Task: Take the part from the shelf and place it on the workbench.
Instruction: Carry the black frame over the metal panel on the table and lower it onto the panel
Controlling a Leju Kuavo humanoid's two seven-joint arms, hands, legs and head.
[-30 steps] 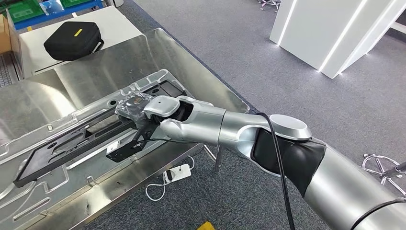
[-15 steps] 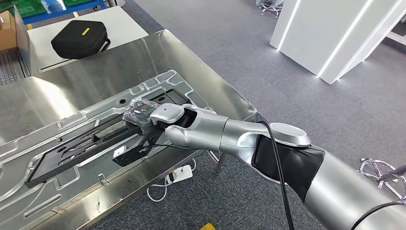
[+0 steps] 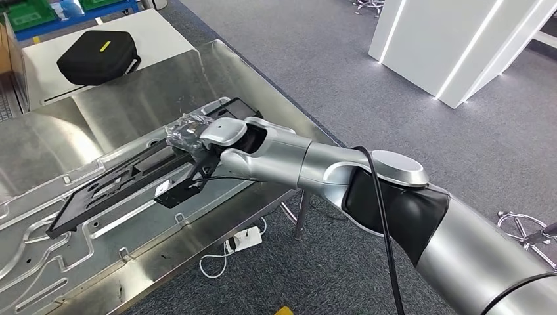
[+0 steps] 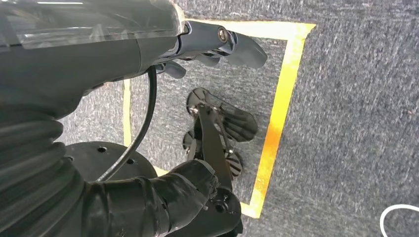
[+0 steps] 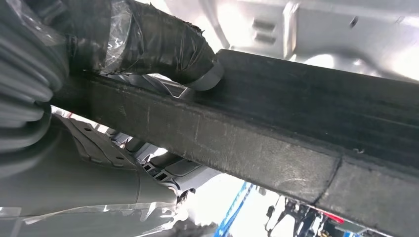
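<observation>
My right robot hand [image 3: 197, 141] is wrapped around the black part [image 3: 141, 177] — a long, flat framed piece — with my fingers closed over its near long side, beside the bench's near right edge. In the right wrist view my thumb [image 5: 163, 44] presses on the top face of the part [image 5: 296, 128], so the grip looks firm.

The part is off the shelf and over the bench [image 3: 276, 108], so by my reckoning the fetching half of the task is done. What I judge to be left is the putting down. The part lies aslant over the stamped metal panel [image 3: 85, 259] that covers much of the bench top; its far end reaches toward the bench's left side, and its held side sits higher than the rest. I cannot tell whether the far end touches the panel or hangs just above it.

So 2 things seem to remain: lower the held side until the part rests flat, then let go and draw my arm clear.

My left robot hand [image 4: 212, 42] hangs over the carpeted floor [image 4: 356, 98] with nothing in it, its fingers loosely spread.

A black case [image 3: 97, 56] sits on a white table beyond the bench's far left corner.
</observation>
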